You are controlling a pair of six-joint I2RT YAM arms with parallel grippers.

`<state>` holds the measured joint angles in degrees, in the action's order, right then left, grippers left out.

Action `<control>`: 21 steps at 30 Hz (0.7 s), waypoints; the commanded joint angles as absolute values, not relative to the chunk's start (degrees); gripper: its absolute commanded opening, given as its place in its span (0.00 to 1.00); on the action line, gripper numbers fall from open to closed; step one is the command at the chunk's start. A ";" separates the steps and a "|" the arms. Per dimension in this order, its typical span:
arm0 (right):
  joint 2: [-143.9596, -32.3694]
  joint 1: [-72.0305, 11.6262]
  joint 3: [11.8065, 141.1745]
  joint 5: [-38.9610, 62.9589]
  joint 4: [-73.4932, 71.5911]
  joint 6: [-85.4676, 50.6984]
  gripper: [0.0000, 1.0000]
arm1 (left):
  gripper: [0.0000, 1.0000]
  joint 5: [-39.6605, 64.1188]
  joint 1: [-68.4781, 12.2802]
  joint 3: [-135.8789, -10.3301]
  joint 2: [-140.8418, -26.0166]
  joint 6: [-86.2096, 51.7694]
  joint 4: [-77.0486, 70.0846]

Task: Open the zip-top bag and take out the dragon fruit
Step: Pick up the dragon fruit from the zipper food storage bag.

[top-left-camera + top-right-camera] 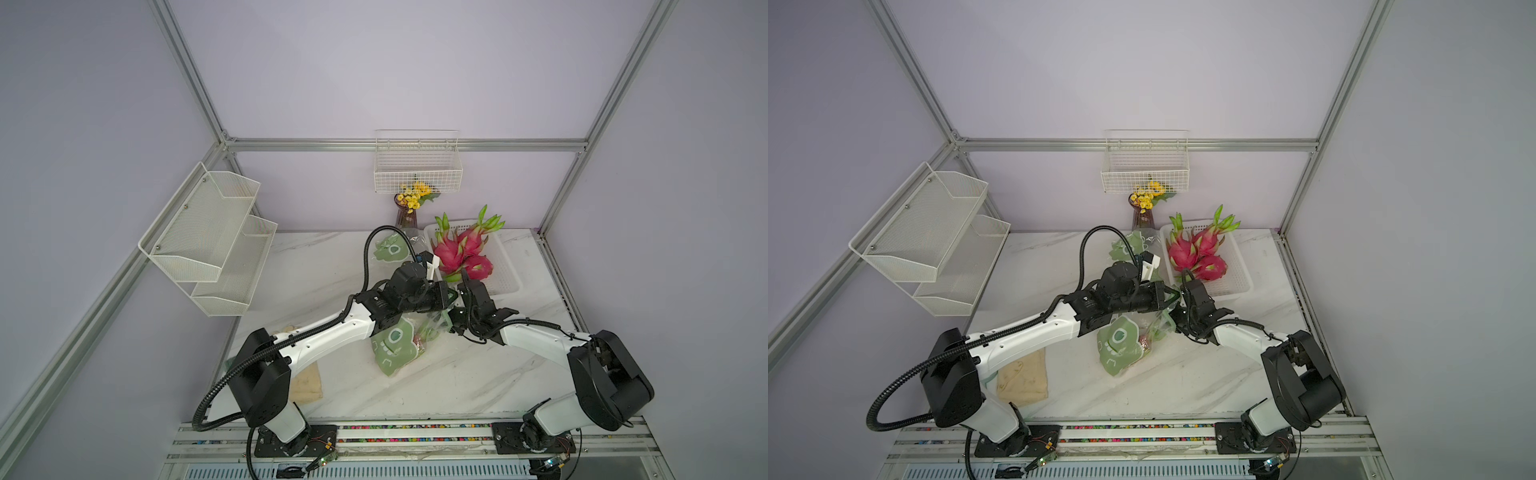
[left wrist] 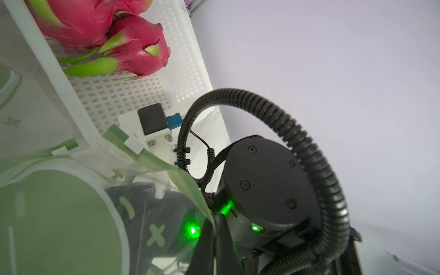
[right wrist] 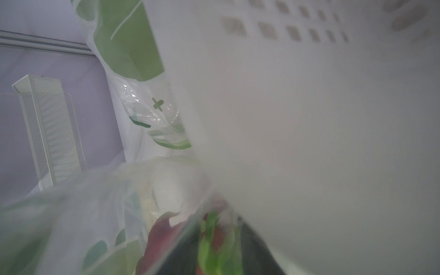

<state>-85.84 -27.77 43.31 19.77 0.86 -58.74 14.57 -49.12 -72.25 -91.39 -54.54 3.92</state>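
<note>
Pinching the zip-top bag (image 1: 392, 347) by its green strip, the left gripper (image 2: 213, 228) is clamped shut; the right gripper (image 1: 456, 316) cannot be judged. One dragon fruit (image 3: 159, 238) lies inside the bag, three more fruits (image 1: 461, 254) in the white basket (image 1: 505, 270)

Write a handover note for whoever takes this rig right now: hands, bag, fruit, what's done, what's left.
Left hand: shut on the top edge of the zip-top bag, mid-table.
Right hand: at the bag's mouth, opposite the left; grip unclear.
One dragon fruit is inside that bag.
Three other dragon fruit lie in the white basket; a second bag lies beside it.
Done: bag edge pinched. Whether the zip is parted, I cannot tell.
Left: open the mouth, take the fruit out.
</note>
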 commanded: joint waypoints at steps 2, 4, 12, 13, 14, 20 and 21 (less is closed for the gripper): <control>-86.90 -28.72 42.00 18.67 -3.15 -61.61 0.30 | 0.00 15.33 -48.96 -72.16 -90.87 -55.55 -1.84; -87.64 -28.91 42.12 18.63 -3.33 -61.61 0.30 | 0.00 15.43 -48.94 -72.07 -90.95 -55.63 -2.11; -88.97 -29.31 42.44 18.56 -4.25 -60.77 0.16 | 0.00 15.29 -48.78 -71.81 -90.56 -55.46 -1.95; -88.71 -29.33 42.58 18.46 -3.87 -60.41 0.14 | 0.00 15.26 -48.74 -71.68 -90.44 -55.46 -1.89; -88.45 -29.34 42.76 18.35 -3.36 -60.09 0.12 | 0.00 15.16 -48.63 -71.59 -90.36 -55.42 -1.85; -83.59 -29.29 44.63 15.91 3.66 -55.40 0.00 | 0.00 14.72 -47.39 -70.69 -89.18 -55.02 -1.03; -82.41 -29.27 45.09 15.23 5.33 -54.46 0.00 | 0.00 14.66 -47.07 -70.59 -88.92 -54.94 -0.72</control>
